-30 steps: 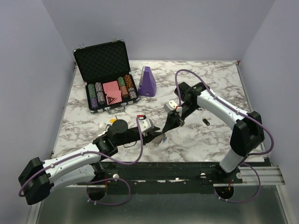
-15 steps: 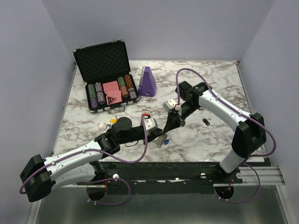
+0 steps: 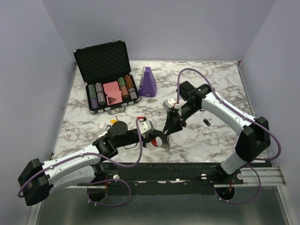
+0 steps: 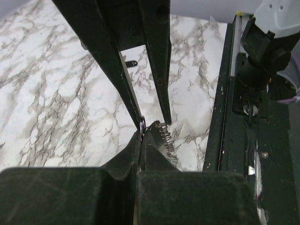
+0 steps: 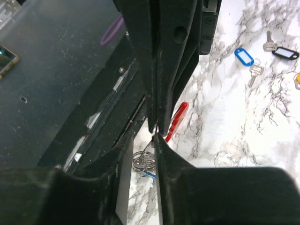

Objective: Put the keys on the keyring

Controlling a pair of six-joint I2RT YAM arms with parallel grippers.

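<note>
Left wrist view: one keyring (image 4: 165, 139) is clamped in the shut left end effector (image 4: 140, 137) near the table (image 4: 56, 93) edge. The right end effector (image 4: 153, 121) is held parted just beside it. Close together on the table, one blue-tagged key (image 5: 244, 55) and one black-tagged key (image 5: 285, 54) are seen.

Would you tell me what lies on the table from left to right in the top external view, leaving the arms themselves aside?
open black case of poker chips → purple wedge-shaped object → slim black key
</note>
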